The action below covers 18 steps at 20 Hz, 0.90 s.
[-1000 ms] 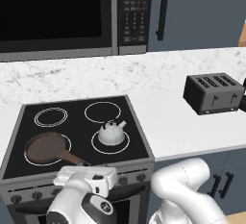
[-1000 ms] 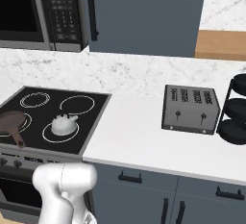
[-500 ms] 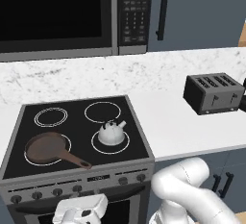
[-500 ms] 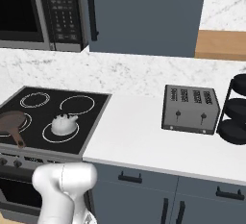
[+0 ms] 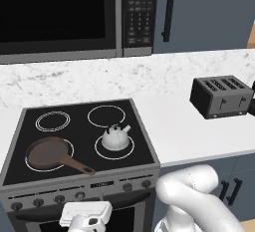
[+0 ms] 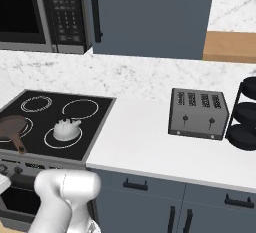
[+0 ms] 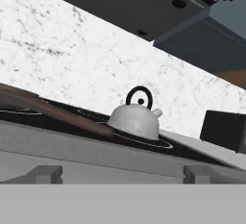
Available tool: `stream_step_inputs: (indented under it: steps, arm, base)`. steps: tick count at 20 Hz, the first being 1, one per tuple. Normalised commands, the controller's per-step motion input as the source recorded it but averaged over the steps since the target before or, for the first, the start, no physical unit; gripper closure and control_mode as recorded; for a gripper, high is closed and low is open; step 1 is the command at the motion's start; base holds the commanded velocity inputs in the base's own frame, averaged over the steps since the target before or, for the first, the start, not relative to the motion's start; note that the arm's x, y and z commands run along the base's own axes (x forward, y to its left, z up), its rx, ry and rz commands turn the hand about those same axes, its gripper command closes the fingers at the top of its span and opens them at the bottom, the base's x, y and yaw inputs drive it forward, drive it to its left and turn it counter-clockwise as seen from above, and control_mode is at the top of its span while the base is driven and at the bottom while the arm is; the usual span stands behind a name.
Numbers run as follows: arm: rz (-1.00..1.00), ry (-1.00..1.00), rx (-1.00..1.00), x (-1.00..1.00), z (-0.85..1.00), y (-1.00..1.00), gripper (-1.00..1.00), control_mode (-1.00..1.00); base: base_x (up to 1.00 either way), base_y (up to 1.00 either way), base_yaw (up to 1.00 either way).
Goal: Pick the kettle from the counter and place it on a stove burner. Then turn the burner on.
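Note:
The small silvery kettle (image 5: pixel 115 137) (image 6: pixel 66 128) with its black arched handle stands upright on the front right stove burner (image 5: pixel 122 154) (image 6: pixel 54 141), a wide white ring in the black glass. The white counter (image 5: pixel 184 131) runs to the right of the stove. My gripper (image 7: pixel 122 175) is low in front of the stove, level with its front edge and looking across the glass at the kettle (image 7: pixel 134 118). Its fingertips (image 7: pixel 45 172) stand far apart with nothing between them, so it is open. The white hand (image 5: pixel 85 213) shows below the knob row.
A brown frying pan (image 5: pixel 47 152) lies on the front left burner, handle pointing towards the front. A row of knobs (image 5: pixel 79 194) lines the stove front. A dark toaster (image 5: pixel 221 96) (image 6: pixel 197 113) sits on the counter, and a black tiered rack (image 6: pixel 245 117) stands far right.
The hand has dropped from the stove's front edge to below the knob row, mostly in the first half second. The kettle and pan have stayed put.

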Motion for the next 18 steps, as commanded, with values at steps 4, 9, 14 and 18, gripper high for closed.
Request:
stream_step_inputs:
  steps: [4,9,14,18]
  arm:
    - [0.0,-0.01,0.02,0.0,-0.73,0.21,-1.0,-1.0]
    - [0.0,-0.08,0.01,0.24,-0.26,0.31,-1.0,-1.0]
    - [0.0,-0.05,0.01,0.32,-0.12,0.15,-1.0,-1.0]
    - [0.0,0.0,0.01,0.39,-0.36,0.16,-1.0,-1.0]
  base:
    - [0.0,0.0,0.0]
    - [0.0,0.0,0.0]
    - [0.0,0.0,0.0]
    - [0.0,0.0,0.0]
